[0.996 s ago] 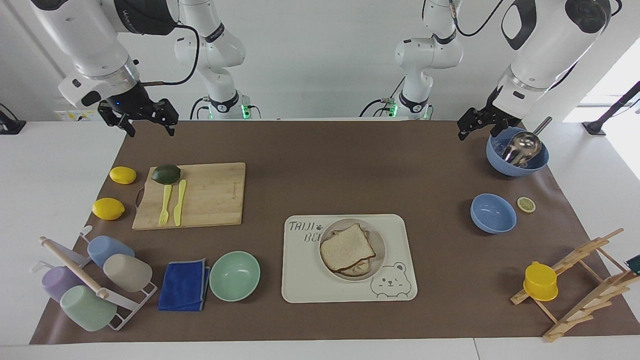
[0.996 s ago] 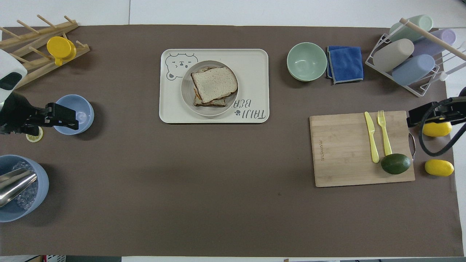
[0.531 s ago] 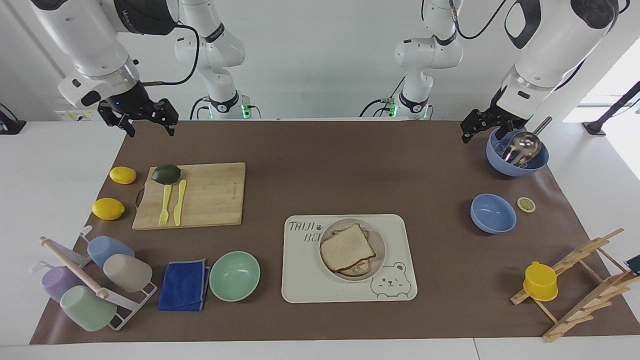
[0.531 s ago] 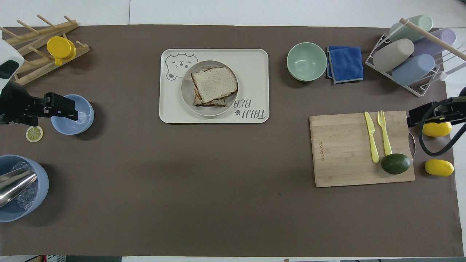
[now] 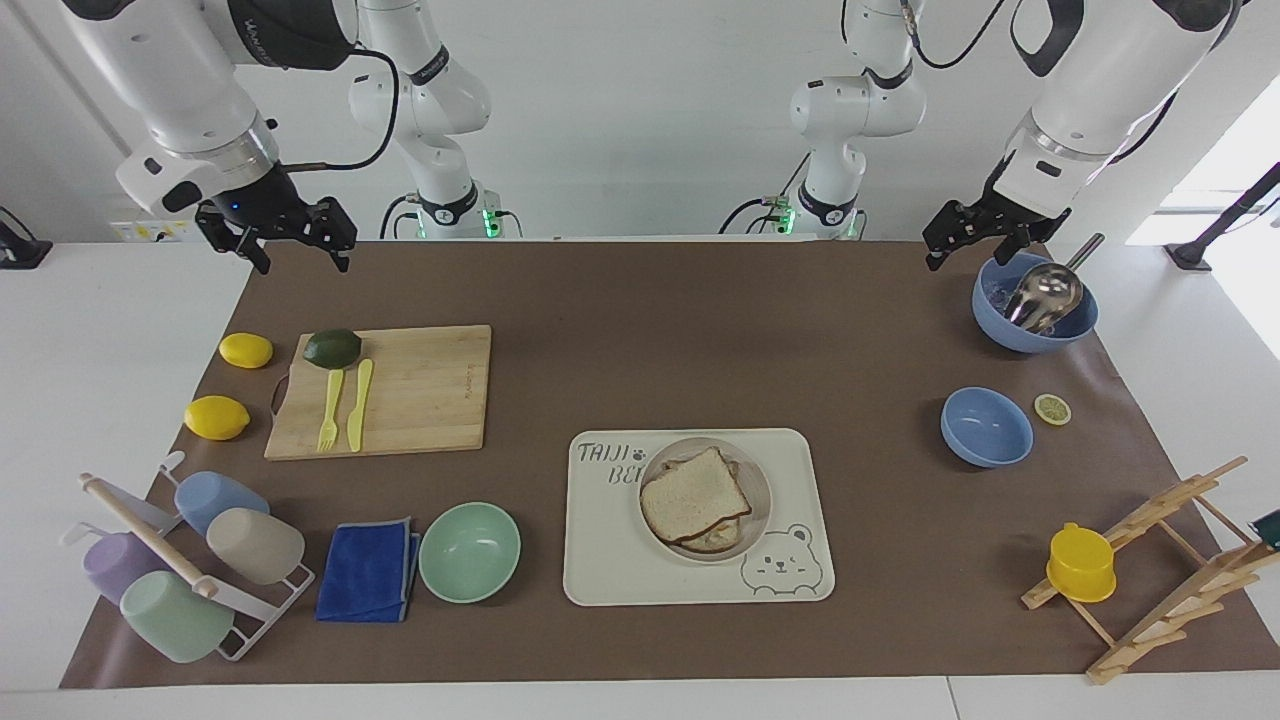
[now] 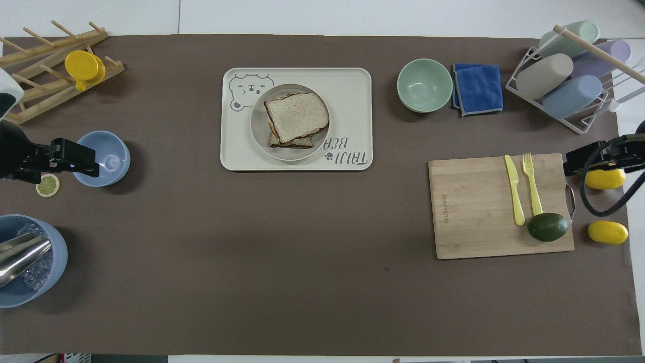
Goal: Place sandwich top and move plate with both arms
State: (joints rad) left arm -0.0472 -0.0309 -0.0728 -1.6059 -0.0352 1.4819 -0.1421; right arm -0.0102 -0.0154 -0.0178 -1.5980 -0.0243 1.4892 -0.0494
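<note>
Both claws are up in the air with nothing in them. Left claw (image 5: 975, 237) hangs wide open over the brown mat right by the small blue bowl, at the left arm's end of the bench. Right claw (image 5: 292, 240) is also spread wide, above the mat's edge near the cutting board (image 5: 385, 392). Sandwich top (image 5: 694, 494) already sits on the stack on the plate (image 5: 758, 482), which rests on the bear tray (image 5: 600, 560), mid-bench, well apart from both claws.
</note>
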